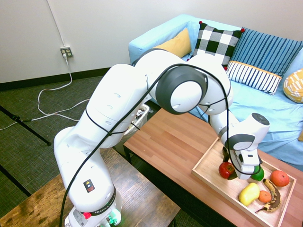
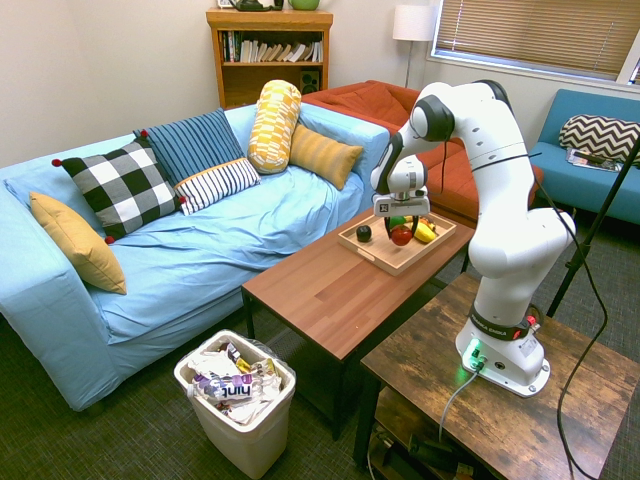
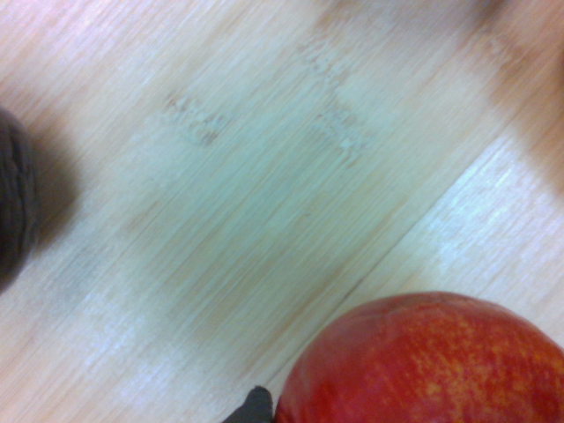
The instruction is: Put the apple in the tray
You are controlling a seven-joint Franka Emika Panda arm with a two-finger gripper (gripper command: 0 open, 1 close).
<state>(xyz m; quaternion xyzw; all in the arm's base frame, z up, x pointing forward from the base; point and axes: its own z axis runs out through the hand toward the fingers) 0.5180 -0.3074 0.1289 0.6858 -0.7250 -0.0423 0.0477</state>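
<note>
A white robot arm is reaching across a living room and lowering its gripper (image 2: 402,232) over a pale wooden tray (image 1: 208,165) at the end of the coffee table (image 1: 163,137) farthest from the waste bin (image 2: 240,400). The gripper's two dark fingers are open around a glossy red apple (image 2: 401,236), one on each side. The apple is sitting within the tray's rims, toward the long side facing the robot's base; whether it is touching the tray's floor, an onlooker cannot tell. A dark, rounded fruit (image 2: 364,233) is lying near the tray's end closer to the bin, toward the sofa (image 2: 230,230). A green fruit (image 1: 258,173) is showing just beside the gripper. At the opposite end, a large orange-red fruit (image 1: 280,178) is occupying the sofa-side corner, while a spotted banana (image 1: 273,199) is stretching beside the end rim. A small orange fruit (image 1: 264,196) is resting between the banana and a yellow fruit (image 1: 249,194), which is lying near the robot-side rim.
</note>
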